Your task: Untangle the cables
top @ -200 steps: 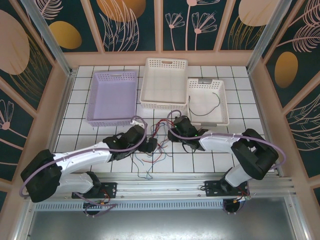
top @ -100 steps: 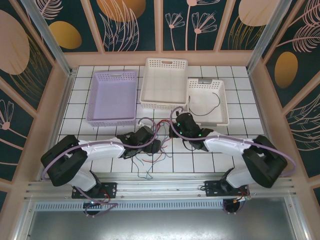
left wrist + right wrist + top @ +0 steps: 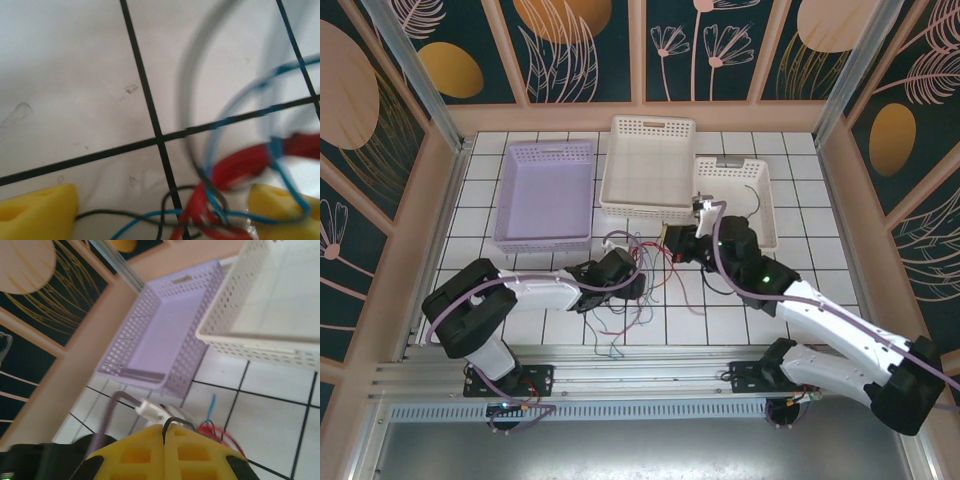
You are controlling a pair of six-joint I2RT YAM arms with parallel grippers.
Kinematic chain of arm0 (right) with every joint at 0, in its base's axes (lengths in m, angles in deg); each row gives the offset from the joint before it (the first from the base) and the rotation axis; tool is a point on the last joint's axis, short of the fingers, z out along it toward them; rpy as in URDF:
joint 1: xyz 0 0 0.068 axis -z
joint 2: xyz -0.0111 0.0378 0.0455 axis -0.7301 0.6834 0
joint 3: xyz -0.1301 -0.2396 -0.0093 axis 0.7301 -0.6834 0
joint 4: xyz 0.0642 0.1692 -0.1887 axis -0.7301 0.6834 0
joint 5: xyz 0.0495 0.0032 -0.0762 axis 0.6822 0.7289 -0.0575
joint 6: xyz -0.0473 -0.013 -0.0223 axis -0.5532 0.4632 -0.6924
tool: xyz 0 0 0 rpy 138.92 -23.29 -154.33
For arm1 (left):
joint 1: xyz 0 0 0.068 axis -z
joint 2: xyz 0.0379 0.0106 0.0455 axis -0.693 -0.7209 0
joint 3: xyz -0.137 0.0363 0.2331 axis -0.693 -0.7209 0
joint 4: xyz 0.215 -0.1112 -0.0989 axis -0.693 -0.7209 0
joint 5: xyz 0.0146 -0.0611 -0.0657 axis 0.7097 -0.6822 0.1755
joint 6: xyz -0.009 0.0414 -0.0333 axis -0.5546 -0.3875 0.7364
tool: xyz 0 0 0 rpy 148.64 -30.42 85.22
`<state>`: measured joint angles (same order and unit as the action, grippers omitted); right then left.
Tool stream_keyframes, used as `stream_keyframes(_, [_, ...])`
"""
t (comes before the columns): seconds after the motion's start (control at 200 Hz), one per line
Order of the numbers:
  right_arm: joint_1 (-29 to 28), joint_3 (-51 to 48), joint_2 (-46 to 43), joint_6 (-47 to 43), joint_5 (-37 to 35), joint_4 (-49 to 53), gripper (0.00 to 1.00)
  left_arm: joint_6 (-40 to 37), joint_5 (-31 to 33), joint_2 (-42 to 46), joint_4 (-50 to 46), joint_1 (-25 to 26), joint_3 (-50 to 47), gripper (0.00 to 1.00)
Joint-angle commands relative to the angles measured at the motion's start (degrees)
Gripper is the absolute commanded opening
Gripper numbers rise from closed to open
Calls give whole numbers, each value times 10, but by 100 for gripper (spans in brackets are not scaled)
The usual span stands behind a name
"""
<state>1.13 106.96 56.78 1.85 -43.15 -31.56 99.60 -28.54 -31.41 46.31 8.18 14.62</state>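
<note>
Limp, thread-thin cables [image 3: 240,160] — left claw [image 3: 162,200] gapes astride their knot, right claw [image 3: 164,427] clamps one above it — best lifted singly.

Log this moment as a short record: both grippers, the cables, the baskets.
cables: red, blue and dark, tangled on the tiles between the arms
left gripper: open, low over the tiles, straddling the cables
right gripper: shut, raised, seemingly pinching a dark cable
baskets: lilac basket, big white basket, small white basket, in a row at the back
</note>
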Motion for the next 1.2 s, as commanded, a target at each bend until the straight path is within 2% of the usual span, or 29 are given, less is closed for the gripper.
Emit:
stream_keyframes(0.0, [-4, 41, -31, -13, 14, 38, 0, 4, -44, -37, 40, 0, 3, 71])
stream_keyframes(0.06, [-4, 53, -44, -16, 12, 51, 0, 6, -44, -42, 43, 0, 1, 61])
stream_keyframes(0.335, [-4, 123, -85, -30, -29, 119, 0, 10, -44, -42, 64, 0, -22, 0])
stream_keyframes(0.41, [-4, 147, -91, -35, -35, 139, 0, 10, -42, -37, 67, 0, -30, 0])
stream_keyframes(0.761, [-3, 281, -101, -57, -150, 223, 0, -12, -27, 2, 48, 0, -54, 0])
stream_keyframes(0.911, [-3, 320, -89, -64, -145, 240, 0, -23, -33, 17, 44, 0, -65, 0])
stream_keyframes(1.081, [-3, 337, -79, -60, -120, 240, 0, -33, -45, 37, 51, 0, -79, 17])
stream_keyframes(1.196, [-3, 344, -73, -60, -102, 241, 0, -40, -54, 71, 62, 0, -94, 20])
